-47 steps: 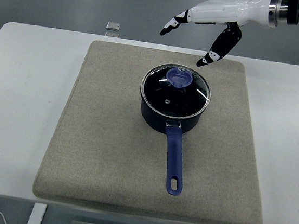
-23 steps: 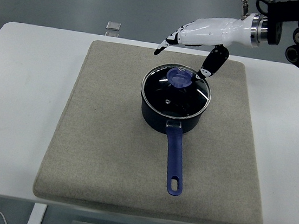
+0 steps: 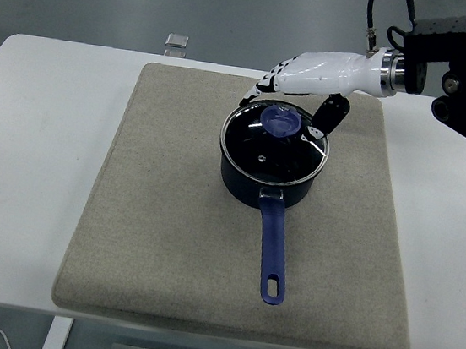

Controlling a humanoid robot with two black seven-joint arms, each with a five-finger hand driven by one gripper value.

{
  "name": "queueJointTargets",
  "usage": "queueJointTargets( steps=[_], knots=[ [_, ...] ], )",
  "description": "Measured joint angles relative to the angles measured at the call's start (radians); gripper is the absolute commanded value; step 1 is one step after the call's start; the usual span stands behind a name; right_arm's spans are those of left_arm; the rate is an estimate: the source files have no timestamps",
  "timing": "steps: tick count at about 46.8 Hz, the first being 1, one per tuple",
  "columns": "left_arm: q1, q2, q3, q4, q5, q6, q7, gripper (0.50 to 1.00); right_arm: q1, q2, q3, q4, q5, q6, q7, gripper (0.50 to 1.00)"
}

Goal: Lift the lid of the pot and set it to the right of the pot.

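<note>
Where the white bench [image 3: 31, 158] carries a beige mat [image 3: 157, 242], a dark blue pot [image 3: 269, 175] stands on the mat's far half with its blue handle [image 3: 272, 252] pointing toward the near edge. The glass pot lid [image 3: 274, 141] sits on the pot, its blue knob [image 3: 280, 123] toward the lid's far side. The right hand [image 3: 299, 85] comes in from the right edge and hovers above the far rim of the lid — the knob lies just below and slightly nearer than the palm. Its white fingers [image 3: 271, 75] are spread and reach left past the knob, their dark tips hanging over the lid's far-left rim, while the black thumb [image 3: 325, 118] points down over the lid's right edge; whether either touches the glass cannot be told. The hand is open and grips nothing — the knob lies between fingers and thumb. A small pale object [image 3: 176, 41] shows beyond the bench's far edge.
</note>
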Motion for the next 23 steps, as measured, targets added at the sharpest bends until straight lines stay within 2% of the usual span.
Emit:
queueJointTargets(
  steps=[23],
  knots=[
    [0.0, 0.0, 0.0, 0.0, 0.001, 0.0, 0.0, 1.0, -0.009, 0.011, -0.01, -0.012, -0.008, -0.03, 0.0, 0.909]
  ],
)
